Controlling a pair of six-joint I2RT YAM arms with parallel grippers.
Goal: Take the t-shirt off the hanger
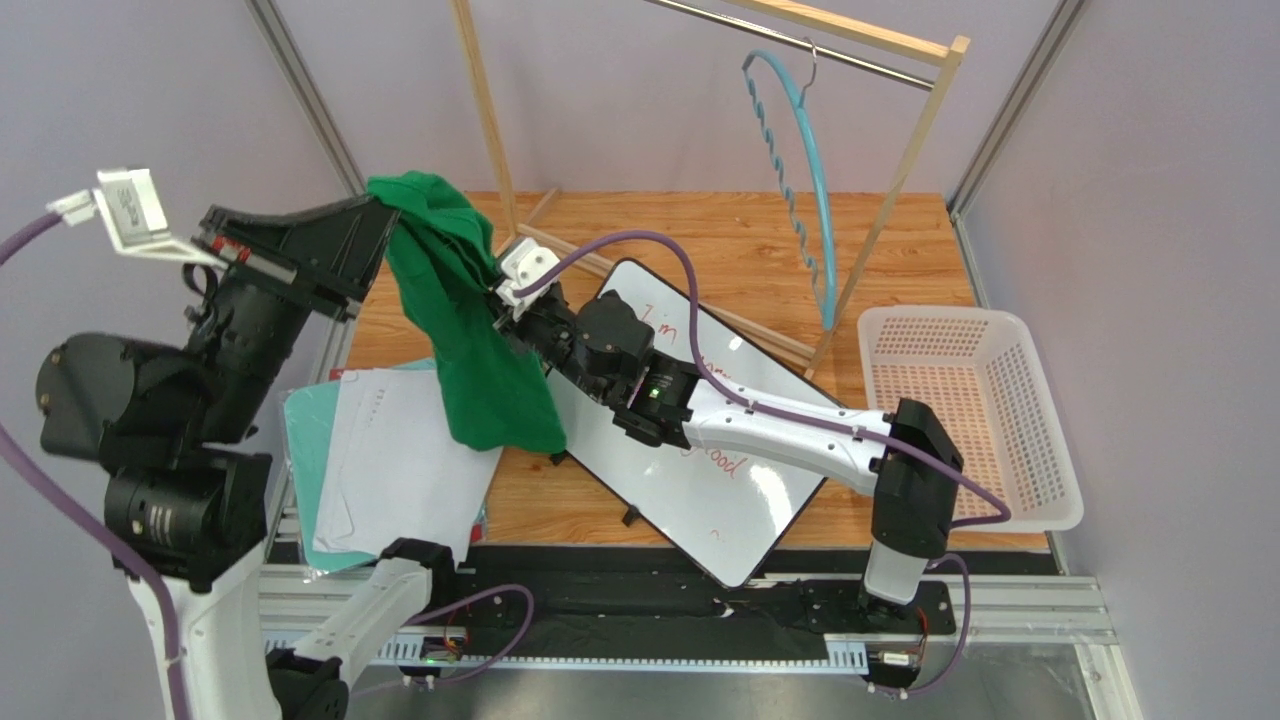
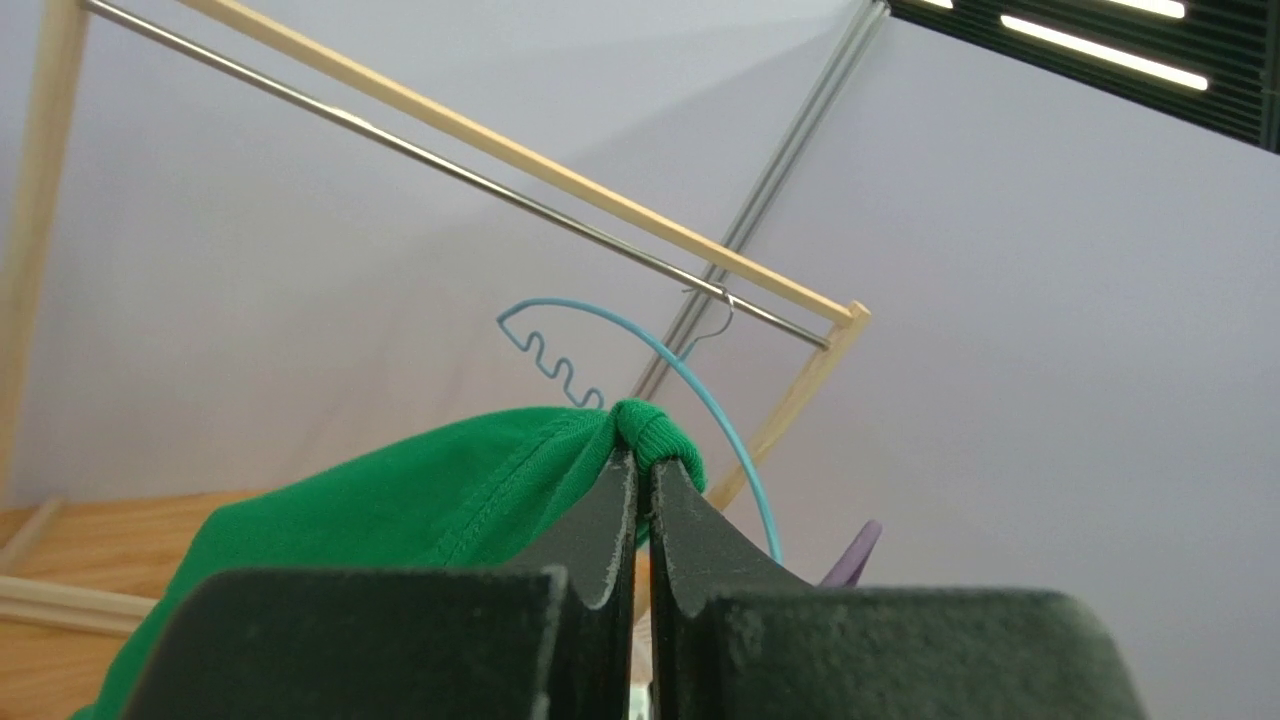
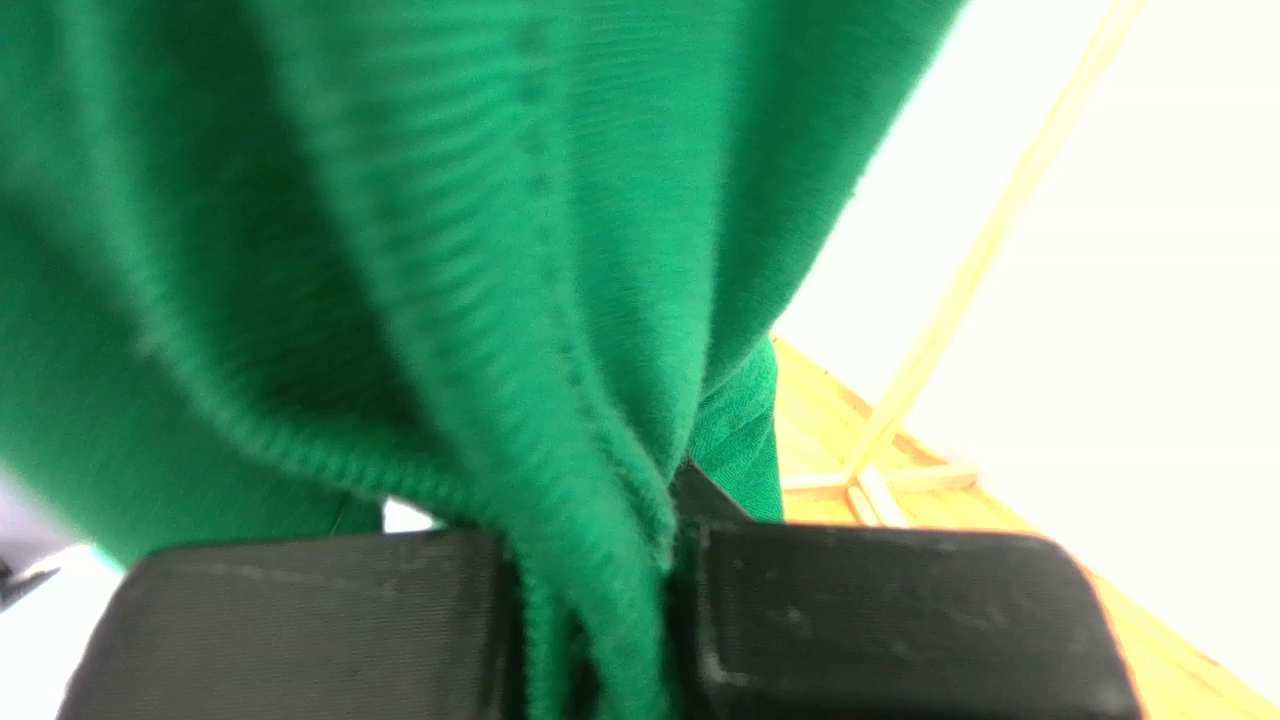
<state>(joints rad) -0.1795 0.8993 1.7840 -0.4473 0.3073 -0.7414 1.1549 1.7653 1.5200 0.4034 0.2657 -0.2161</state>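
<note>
Where the left arm rises at the table's left side, the left gripper [image 1: 379, 225] is pressed together on the top of the t-shirt [image 1: 478, 338]. Left wrist view: fingertips [image 2: 619, 495] pinch a small ribbed green fold, and the cloth falls away to the left.

Below the arm, teal paper sheets [image 1: 305, 435] lie on the table with a white sheet [image 1: 394, 462] over them.

T-shirt hangs bunched in the air between the two grippers. Its lower end is down between the white sheet and the whiteboard [image 1: 718, 480]; cannot tell whether it touches the table.

Right gripper [image 1: 507, 305] meets the cloth from the right, about midway down. Right wrist view: fingers clamped on a gathered seam of green fabric.

Whiteboard lies flat under the right arm, with red writing on it.

Further right, the hanger [image 1: 818, 173] hangs by its hook from the metal rail [image 2: 451, 170] of the wooden rack [image 1: 906, 165], well apart from the t-shirt.

White basket [image 1: 977, 405] sits at the table's right edge.
</note>
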